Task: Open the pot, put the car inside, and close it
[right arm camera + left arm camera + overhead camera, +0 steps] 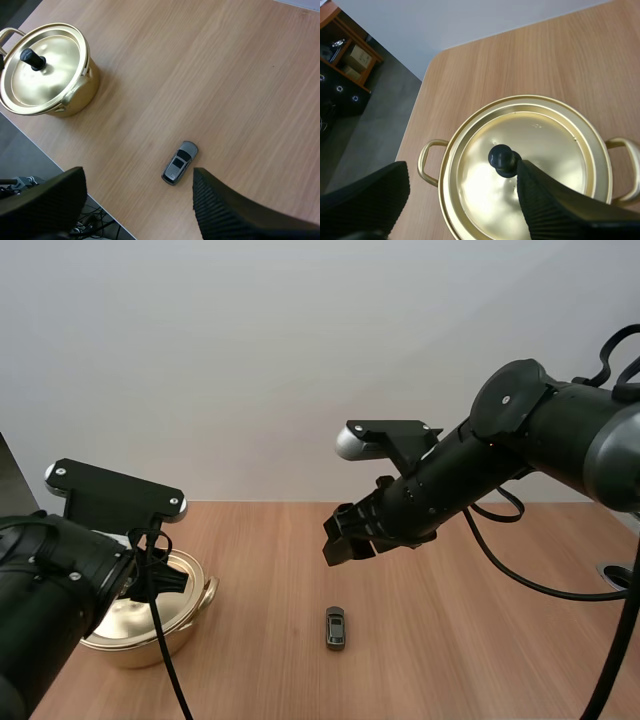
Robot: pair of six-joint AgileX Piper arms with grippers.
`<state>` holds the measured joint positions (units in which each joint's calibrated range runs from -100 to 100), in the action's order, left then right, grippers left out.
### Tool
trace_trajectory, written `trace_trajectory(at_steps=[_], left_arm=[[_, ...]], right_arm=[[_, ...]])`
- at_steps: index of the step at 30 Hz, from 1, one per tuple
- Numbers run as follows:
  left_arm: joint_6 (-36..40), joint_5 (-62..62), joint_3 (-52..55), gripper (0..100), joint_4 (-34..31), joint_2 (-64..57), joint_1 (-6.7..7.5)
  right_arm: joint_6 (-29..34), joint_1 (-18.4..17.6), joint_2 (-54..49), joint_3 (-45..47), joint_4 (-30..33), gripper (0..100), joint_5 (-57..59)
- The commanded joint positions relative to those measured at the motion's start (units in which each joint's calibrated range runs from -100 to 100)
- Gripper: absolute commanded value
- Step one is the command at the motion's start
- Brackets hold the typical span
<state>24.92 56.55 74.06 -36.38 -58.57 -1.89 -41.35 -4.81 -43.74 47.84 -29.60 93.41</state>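
High view shows the wooden surface [470,640] carrying two things: the pot [125,650] toward its left end, close to the edge, and the car well apart from it, nearer the middle. The pot is gold-coloured metal, stiff and glossy. It looks thin-walled and light, so I judge it could slide if nudged sideways. Its lid [540,145] sits on, so the opening is not yet done. The lid is a smooth, shallow dish whose face gives two fingers no purchase.

The left hand [460,182] hangs over the lid with its fingers apart, both still short of the knob. The nearer finger is still a little way from the knob. The right hand [137,180] is also spread and holds nothing. It is raised above the surface, with the car lying below it, close to the line of one finger in the right wrist view.

The car [335,627] is a small grey toy resting on its wheels. It looks hard and light, and it is likely to roll along its length. A pinch across its flanks from above looks the safest hold. The knob [502,160], a black stub at the lid's centre, is the one place to take the lid. It is narrow, round and perhaps slick, so the fingers should close squarely on it and lift straight up.
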Motion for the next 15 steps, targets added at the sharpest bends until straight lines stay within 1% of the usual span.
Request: trace_trajectory(at_steps=[1, 8, 15], left_arm=[[1.0, -1.3, 0.0, 100, -0.2, 3.9, -0.01], [4.0, -7.7, 0.0, 100, -0.8, 13.3, -0.01], [4.9, -8.7, 0.0, 100, -0.8, 18.8, -0.01]], right_arm=[[-0.1, 0.0, -0.1, 0.0, -0.3, 100, 0.1], [-0.1, 0.0, -0.1, 0.0, -0.4, 100, 0.3], [-0.1, 0.0, -0.1, 0.0, -0.4, 100, 0.3]])
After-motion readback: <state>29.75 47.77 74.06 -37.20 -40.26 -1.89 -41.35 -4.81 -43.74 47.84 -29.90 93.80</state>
